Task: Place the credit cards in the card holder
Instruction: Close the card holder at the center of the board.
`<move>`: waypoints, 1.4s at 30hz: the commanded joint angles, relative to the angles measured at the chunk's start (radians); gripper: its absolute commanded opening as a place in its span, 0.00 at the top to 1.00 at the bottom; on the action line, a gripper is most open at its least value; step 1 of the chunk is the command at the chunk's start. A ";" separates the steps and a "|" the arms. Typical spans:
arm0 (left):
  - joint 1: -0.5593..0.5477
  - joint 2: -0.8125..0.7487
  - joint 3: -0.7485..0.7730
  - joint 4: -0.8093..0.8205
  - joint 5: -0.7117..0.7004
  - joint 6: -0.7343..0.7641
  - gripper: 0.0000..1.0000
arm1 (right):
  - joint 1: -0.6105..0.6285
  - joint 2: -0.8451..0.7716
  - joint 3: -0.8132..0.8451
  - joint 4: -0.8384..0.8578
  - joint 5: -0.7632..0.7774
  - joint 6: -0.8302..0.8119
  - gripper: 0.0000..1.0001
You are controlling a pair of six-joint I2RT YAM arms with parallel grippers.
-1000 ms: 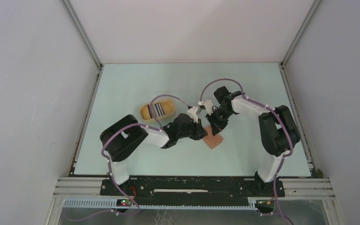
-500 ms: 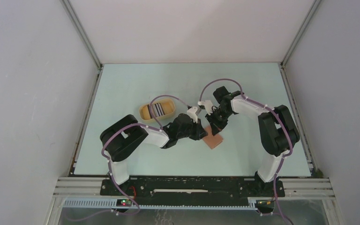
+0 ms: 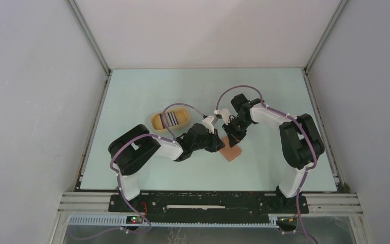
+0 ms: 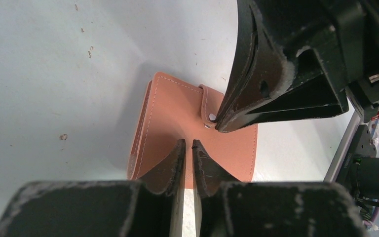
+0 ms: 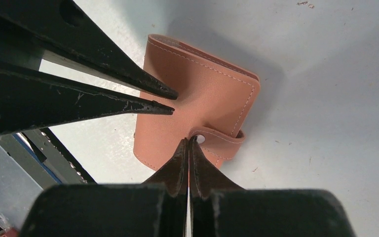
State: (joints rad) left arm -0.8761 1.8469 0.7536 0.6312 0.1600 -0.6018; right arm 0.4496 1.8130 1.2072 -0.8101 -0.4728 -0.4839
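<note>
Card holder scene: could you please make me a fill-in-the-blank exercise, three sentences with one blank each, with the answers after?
1. The card holder lies ___, with its snap tab fastened.
2. The fingers pressed together, with their tips at the snap tab, belong to the ___ arm.
3. The credit cards lie in the yellow oval ___.

Missing words: closed; right; tray.

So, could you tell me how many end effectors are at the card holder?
2. The left end effector is over the card holder; the right end effector, shut, is at its snap tab.
</note>
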 commanded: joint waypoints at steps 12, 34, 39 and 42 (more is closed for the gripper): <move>0.002 0.009 -0.005 0.032 0.016 0.010 0.86 | 0.067 0.107 0.036 -0.056 0.007 -0.030 1.00; 0.002 0.006 -0.009 0.038 0.017 0.007 0.85 | -0.005 0.177 0.063 -0.098 -0.044 -0.014 0.92; 0.002 0.005 -0.011 0.041 0.018 0.008 0.85 | -0.027 0.125 0.072 -0.149 -0.187 -0.093 0.74; 0.001 0.006 -0.010 0.041 0.018 0.008 0.85 | -0.036 0.082 0.071 -0.161 -0.232 -0.123 0.72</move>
State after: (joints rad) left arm -0.8745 1.8500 0.7528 0.6415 0.1692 -0.6102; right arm 0.4232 1.9358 1.2888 -0.9413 -0.6254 -0.5270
